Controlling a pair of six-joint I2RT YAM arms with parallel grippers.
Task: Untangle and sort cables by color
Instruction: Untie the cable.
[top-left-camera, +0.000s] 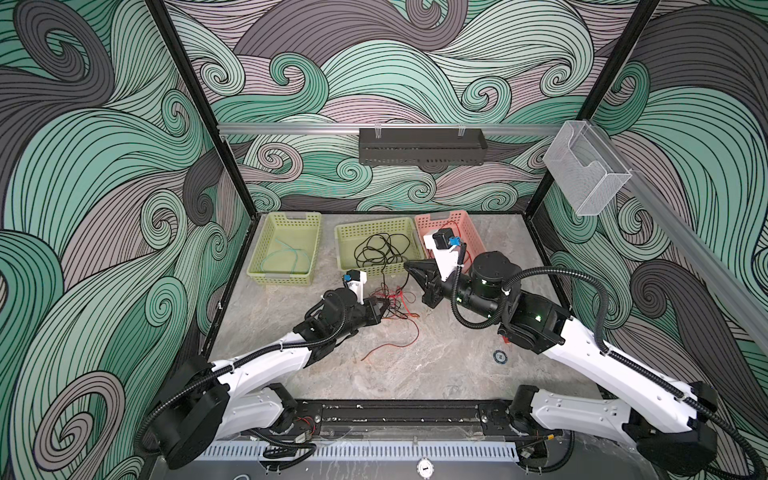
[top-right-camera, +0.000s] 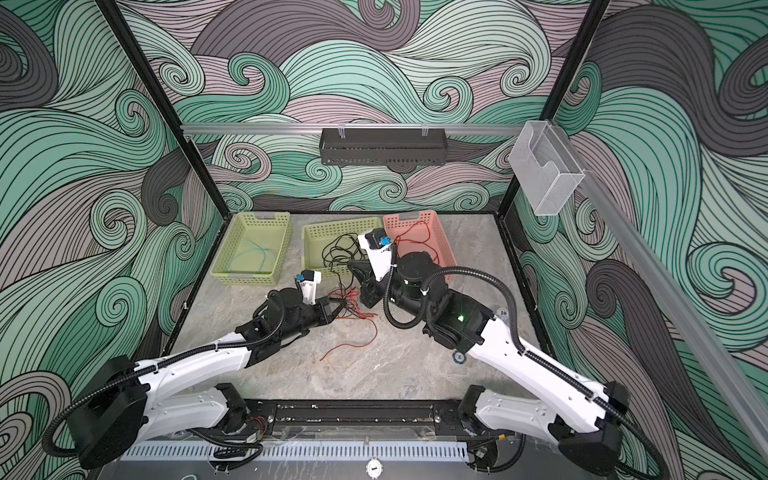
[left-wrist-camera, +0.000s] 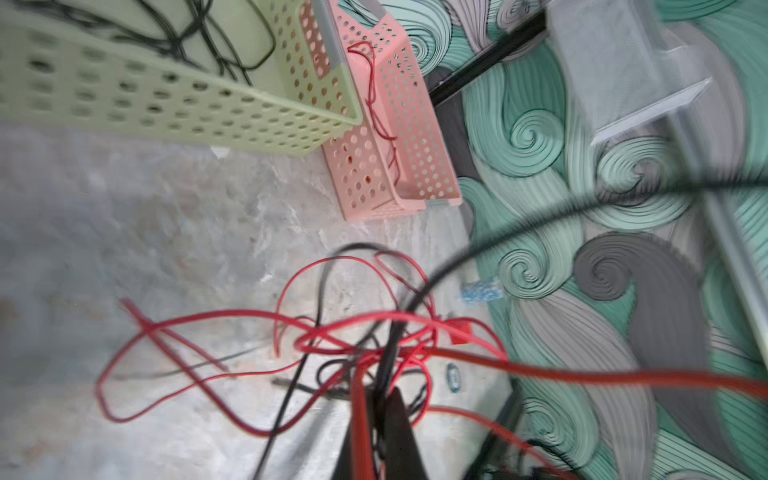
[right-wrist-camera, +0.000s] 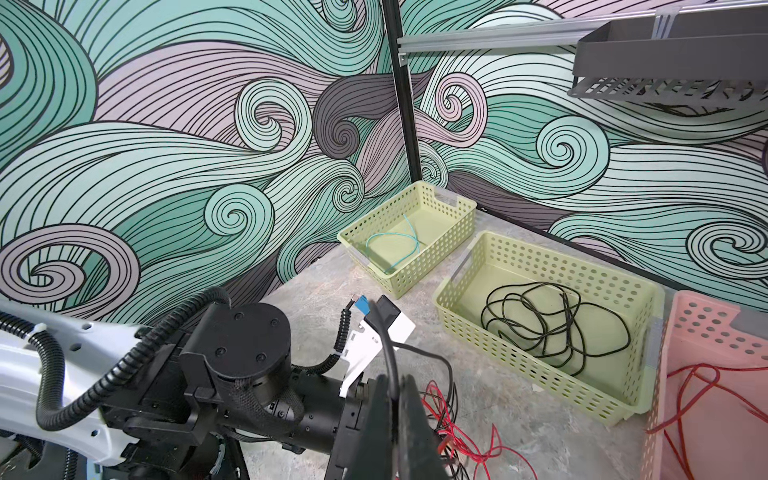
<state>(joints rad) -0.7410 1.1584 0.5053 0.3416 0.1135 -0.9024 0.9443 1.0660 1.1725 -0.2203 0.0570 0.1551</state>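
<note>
Left wrist, cables (left-wrist-camera: 399, 353) pinched in left jaws

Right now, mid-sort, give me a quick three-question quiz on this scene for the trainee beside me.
1. What colour are the cables lying in the middle green basket? A) red B) black C) teal
2. True or false: the pink basket has a red cable in it.
3. Which gripper is shut on the tangle of red and black cables on the table?

Key: 1 B. 2 true. 3 the left gripper.
</note>
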